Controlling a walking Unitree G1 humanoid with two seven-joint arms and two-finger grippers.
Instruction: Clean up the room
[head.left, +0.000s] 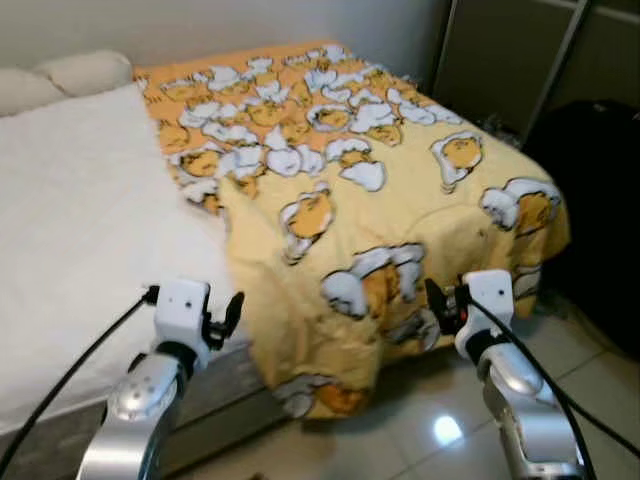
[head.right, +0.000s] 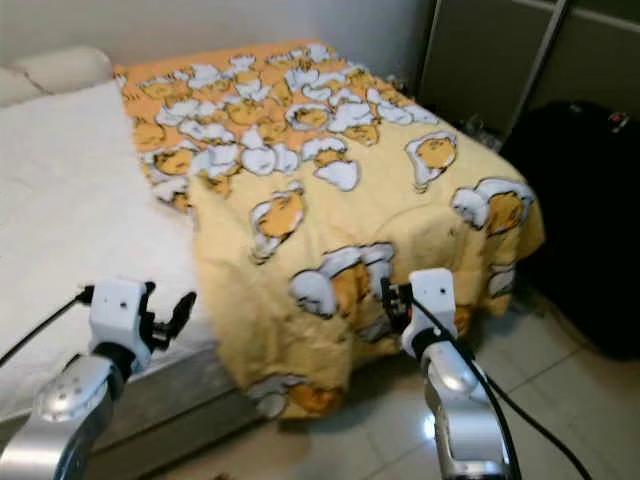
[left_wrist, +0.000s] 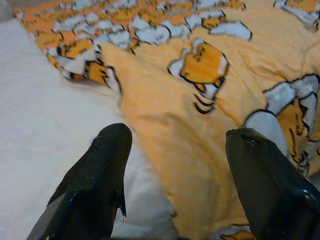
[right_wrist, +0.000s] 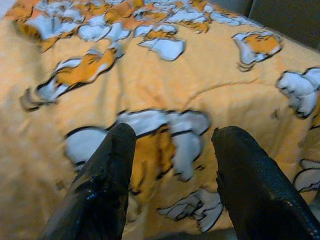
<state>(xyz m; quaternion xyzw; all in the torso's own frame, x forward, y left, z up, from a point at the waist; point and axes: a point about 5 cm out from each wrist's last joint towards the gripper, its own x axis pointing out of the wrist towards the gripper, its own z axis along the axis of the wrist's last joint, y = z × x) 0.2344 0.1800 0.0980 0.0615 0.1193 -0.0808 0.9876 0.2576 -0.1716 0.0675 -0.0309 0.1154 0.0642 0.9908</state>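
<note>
A yellow blanket (head.left: 370, 190) printed with white-and-orange cartoon figures covers the right half of the bed and hangs over its foot. The white sheet (head.left: 80, 210) is bare on the left half. My left gripper (head.left: 232, 312) is raised at the foot edge, by the blanket's left border, and stands open; its fingers (left_wrist: 100, 170) frame the blanket edge (left_wrist: 165, 145) with nothing held. My right gripper (head.left: 440, 303) hovers in front of the hanging blanket near the bed's right corner, open too, with its fingers (right_wrist: 112, 165) apart over the print (right_wrist: 165, 145).
Two pale pillows (head.left: 70, 75) lie at the head of the bed. A dark wardrobe (head.left: 520, 50) and a black bag (head.left: 600, 190) stand to the right of the bed. Glossy tile floor (head.left: 420, 430) runs along the foot.
</note>
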